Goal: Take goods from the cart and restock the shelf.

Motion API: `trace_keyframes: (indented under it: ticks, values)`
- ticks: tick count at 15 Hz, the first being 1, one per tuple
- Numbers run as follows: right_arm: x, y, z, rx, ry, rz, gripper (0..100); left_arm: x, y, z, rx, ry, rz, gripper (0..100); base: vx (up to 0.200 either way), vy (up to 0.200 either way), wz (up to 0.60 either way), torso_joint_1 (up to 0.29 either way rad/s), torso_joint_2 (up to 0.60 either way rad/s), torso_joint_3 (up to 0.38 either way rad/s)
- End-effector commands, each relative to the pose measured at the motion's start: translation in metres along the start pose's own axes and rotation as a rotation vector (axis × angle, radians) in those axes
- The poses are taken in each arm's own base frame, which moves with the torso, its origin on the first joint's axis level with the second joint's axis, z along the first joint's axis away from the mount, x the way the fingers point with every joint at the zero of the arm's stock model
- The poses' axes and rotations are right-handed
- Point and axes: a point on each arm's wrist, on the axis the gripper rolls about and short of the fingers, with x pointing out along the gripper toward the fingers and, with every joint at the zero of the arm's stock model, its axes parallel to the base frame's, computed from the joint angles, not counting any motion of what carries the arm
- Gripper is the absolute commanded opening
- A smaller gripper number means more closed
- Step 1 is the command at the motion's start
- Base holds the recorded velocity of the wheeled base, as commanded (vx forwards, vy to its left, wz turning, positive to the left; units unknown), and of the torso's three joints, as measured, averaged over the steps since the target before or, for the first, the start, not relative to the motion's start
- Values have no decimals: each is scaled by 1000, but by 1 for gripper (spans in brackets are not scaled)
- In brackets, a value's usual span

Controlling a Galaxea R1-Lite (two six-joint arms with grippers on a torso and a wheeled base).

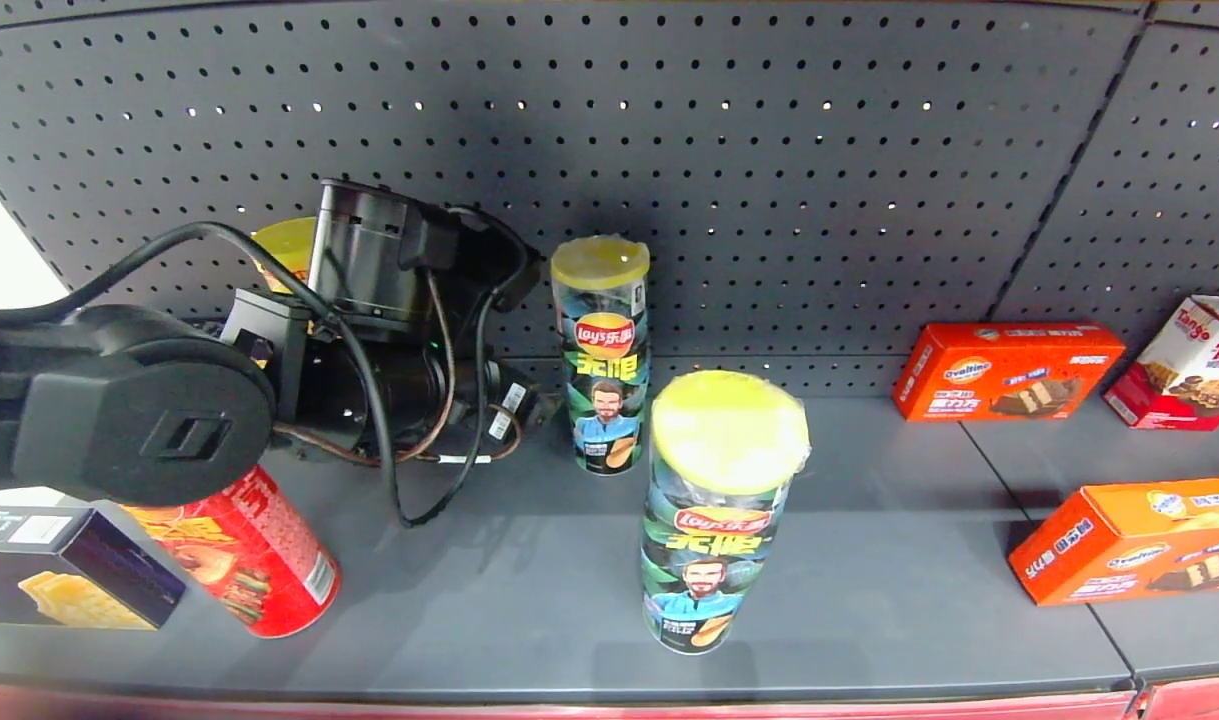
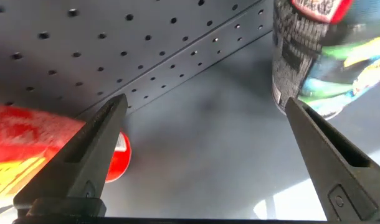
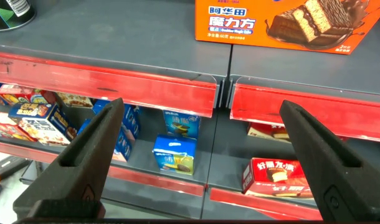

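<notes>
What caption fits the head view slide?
Left arm over the shelf beside upright rear can and front can; red can at left, orange boxes at right.

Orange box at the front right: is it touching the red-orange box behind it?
Apart. The head view shows bare grey shelf between the orange box and the red-orange box.

The left jaws stand spread wide over the grey shelf (image 2: 209,162), with a red can (image 2: 28,149) near one and a green chip can (image 2: 321,56) near the other.
</notes>
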Motion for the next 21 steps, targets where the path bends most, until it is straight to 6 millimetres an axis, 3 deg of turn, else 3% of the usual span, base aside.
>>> trace_keyframes:
  ticks: [1,21]
  values:
    - [0,0,0,0,0,1,100,8,-3,0,3,9,-4,100,0,0,0,0,0,0]
    - [0,0,0,0,1,1,100,19,-9,2,-3,16,2,100,0,0,0,0,0,0]
